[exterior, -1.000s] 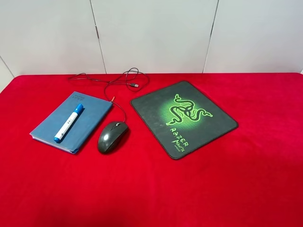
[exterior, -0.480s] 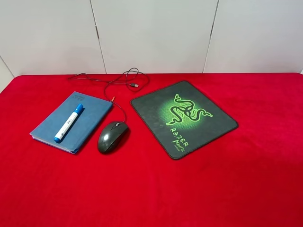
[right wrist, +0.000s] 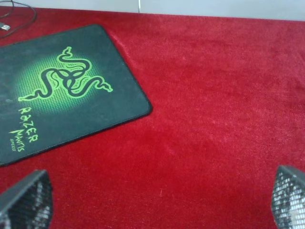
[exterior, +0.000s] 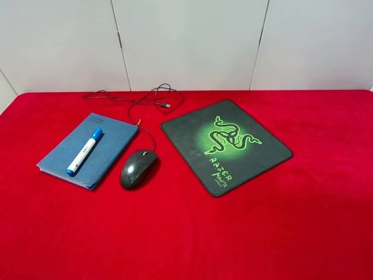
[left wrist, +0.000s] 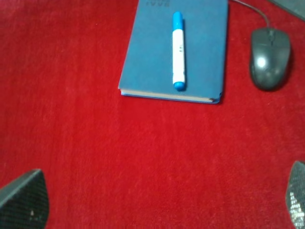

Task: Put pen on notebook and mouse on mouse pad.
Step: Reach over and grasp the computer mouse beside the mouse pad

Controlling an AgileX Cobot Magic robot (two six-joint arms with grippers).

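The white pen [exterior: 85,151] with its blue cap lies along the blue-grey notebook [exterior: 111,149] at the left of the red table. Just right of the notebook, the dark mouse [exterior: 138,168] rests on the cloth, apart from the black mouse pad [exterior: 265,150] with the green logo. The left wrist view shows the pen [left wrist: 177,50], the notebook [left wrist: 147,57] and the mouse [left wrist: 270,57] ahead of my left gripper [left wrist: 159,210], which is open and empty. My right gripper [right wrist: 157,205] is open too, short of the mouse pad [right wrist: 119,95]. Neither gripper appears in the exterior view.
The mouse's thin black cable [exterior: 145,96] loops toward the back edge and ends in a USB plug [exterior: 165,105]. A red cloth [exterior: 186,233] covers the whole table. White wall panels [exterior: 186,41] stand behind it.
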